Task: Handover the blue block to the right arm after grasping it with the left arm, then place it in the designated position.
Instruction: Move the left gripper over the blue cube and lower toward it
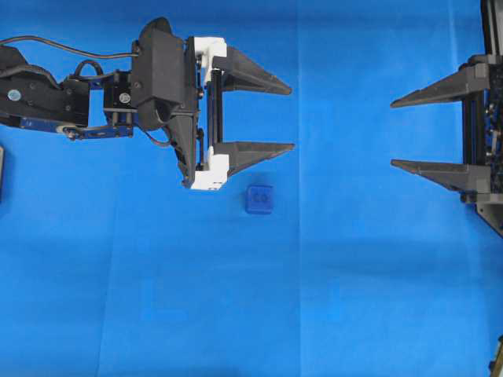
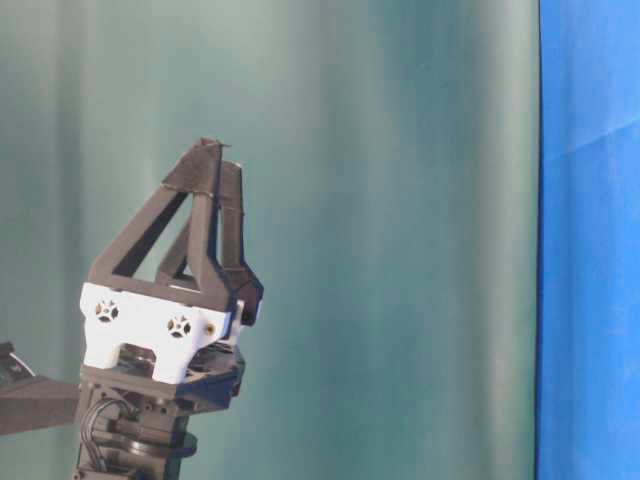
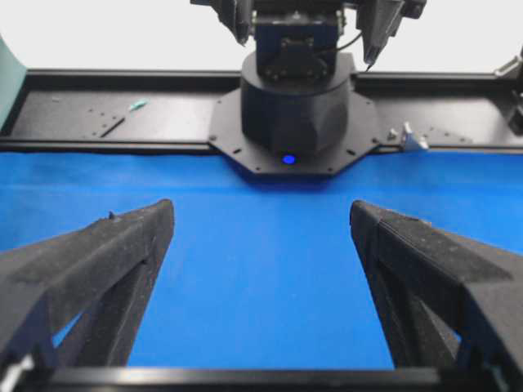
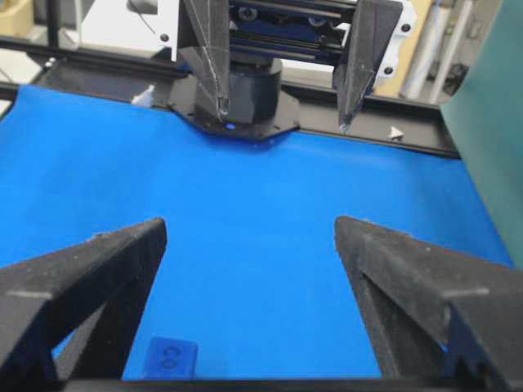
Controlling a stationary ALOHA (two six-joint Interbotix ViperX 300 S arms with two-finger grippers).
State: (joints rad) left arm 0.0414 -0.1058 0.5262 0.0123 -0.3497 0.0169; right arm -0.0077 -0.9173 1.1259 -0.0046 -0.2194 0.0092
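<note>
The left arm (image 1: 71, 98) is reaching in from the left edge of the overhead view, and its left gripper (image 1: 291, 118) is standing wide, with the 2 black triangular fingers (image 1: 250, 76) well apart and nothing lying between them. White brackets (image 1: 211, 174) are sitting at the base of those fingers. The blue block (image 1: 258, 199) is resting flat on the blue cloth (image 1: 236, 314), just beside the nearer finger of the left gripper on its near side, outside the gap between the fingers; whether the finger is above it or level with it cannot be told from overhead. The block is showing a faint embossed mark on its top face. The right arm (image 1: 487, 133) is entering at the right edge, and its right gripper (image 1: 393, 133) is also standing wide with nothing held, its 2 fingertips pointing left toward the left gripper, well apart from it. In the right wrist view, the blue block (image 4: 172, 357) is lying on the cloth at the lower left, beside the left-hand finger (image 4: 82, 282), while the left gripper (image 4: 282, 114) is facing the camera from the far side. In the table-level view, the left gripper (image 2: 215, 160) is appearing against a green backdrop (image 2: 400, 200). In the left wrist view, the 2 fingers (image 3: 98, 253) are framing bare cloth, with the right arm base (image 3: 286, 106) standing beyond.
</note>
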